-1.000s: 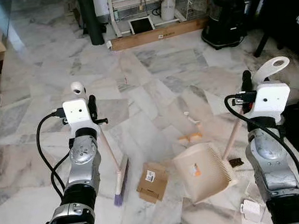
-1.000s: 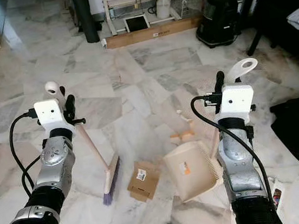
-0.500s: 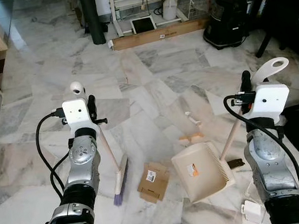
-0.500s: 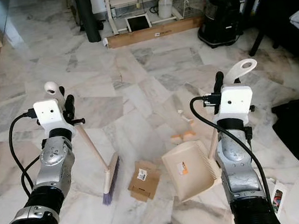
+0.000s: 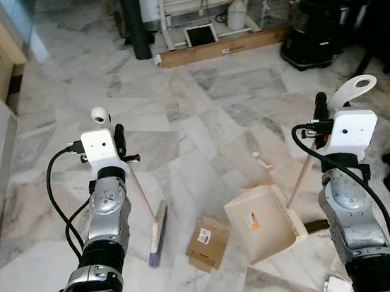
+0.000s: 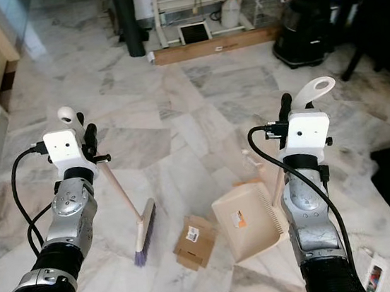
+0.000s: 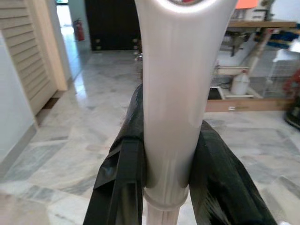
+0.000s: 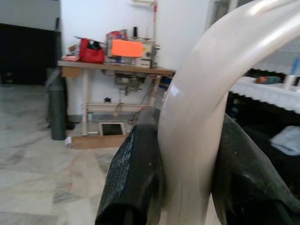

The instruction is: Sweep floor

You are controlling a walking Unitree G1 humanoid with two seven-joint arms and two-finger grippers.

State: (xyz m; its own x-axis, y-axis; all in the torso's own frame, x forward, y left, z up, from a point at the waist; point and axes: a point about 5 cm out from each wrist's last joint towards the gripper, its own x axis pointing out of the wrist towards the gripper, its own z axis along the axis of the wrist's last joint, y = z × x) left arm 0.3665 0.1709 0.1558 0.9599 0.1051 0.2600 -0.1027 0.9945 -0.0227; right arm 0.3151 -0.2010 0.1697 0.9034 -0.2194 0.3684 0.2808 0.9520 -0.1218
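— Look at the left gripper (image 7: 166,154): its two black fingers (image 7: 123,164) are clamped on the pale handle of the broom (image 5: 142,199), high up, near the rounded end.

— And the right gripper (image 8: 187,154)?

— The same, it is closed around the curved top of the dustpan handle (image 5: 304,168). The handle goes down at a slant to the beige dustpan (image 5: 264,219), which lies on the marble floor (image 5: 198,110) in front of the robot.

— Where is the broom head?

— It is low at the floor, to the left of a small flattened cardboard box (image 5: 208,242). The box lies between the bristles and the dustpan. Just behind the pan there are some small pale scraps (image 5: 259,159); I think they are litter, but they are too small for me to be sure.

— How will these things handle?

— Both look like light, stiff plastic, so the weight is no problem. But the handles are smooth and round, and I think they can turn inside the fingers. Such a high grip gives reach and less control of the head. The box is light and flat, and it may slide in front of the bristles.
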